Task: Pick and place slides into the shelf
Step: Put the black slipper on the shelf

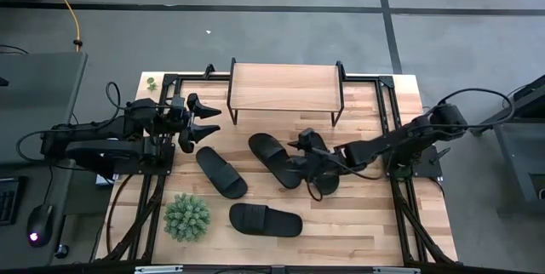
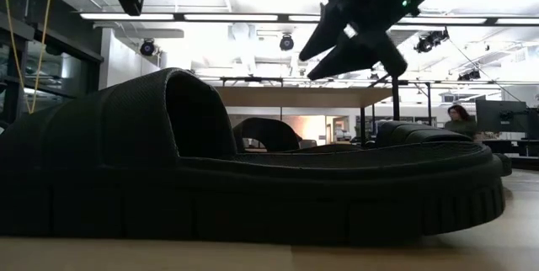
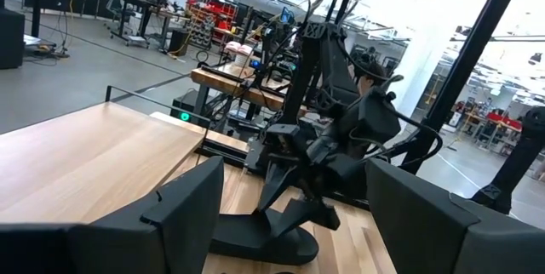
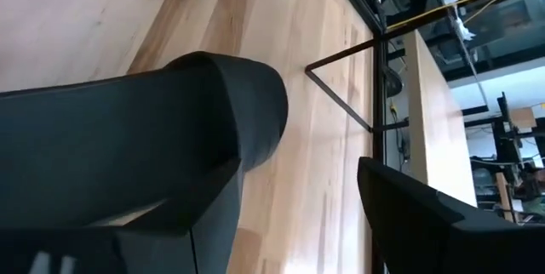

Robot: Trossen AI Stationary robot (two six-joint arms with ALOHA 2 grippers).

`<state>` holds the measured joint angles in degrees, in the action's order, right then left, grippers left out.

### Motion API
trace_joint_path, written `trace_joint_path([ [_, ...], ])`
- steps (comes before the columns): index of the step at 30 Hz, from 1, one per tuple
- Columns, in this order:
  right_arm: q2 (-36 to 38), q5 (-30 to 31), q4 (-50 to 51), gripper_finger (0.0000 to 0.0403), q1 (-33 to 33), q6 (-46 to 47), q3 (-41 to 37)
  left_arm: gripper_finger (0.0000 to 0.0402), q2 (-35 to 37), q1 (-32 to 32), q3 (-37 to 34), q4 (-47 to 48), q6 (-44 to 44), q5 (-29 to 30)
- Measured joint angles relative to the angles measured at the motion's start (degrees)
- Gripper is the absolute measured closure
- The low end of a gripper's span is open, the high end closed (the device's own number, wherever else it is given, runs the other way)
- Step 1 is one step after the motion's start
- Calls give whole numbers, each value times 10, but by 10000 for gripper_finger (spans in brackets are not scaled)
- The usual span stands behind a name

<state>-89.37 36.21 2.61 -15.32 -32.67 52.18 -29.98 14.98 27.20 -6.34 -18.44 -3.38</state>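
Jaws of the right gripper (image 1: pixel 300 156) stand spread wide, holding nothing, poised over two black slides (image 1: pixel 274 160) that lie side by side beneath them. Two more slides, one (image 1: pixel 220 172) off to the side and one (image 1: pixel 265 220) nearer the table's front edge beside a small green plant (image 1: pixel 186 216), lie on the table. Beyond the jaws, the shelf (image 1: pixel 285 86) carries nothing, so all four remain unplaced. Farthest off, the left gripper (image 1: pixel 204 124) waits spread, near the shelf's corner.

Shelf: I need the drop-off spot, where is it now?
In the high view the shelf stands at the table's far edge, centred between the arms, beyond the slides.
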Motion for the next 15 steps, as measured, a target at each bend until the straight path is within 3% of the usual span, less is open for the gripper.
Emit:
trace_joint_path([
  [15, -102, -22, -127, 178, 11, -78, 0, 131, 0, 0, 0, 0, 1, 0],
])
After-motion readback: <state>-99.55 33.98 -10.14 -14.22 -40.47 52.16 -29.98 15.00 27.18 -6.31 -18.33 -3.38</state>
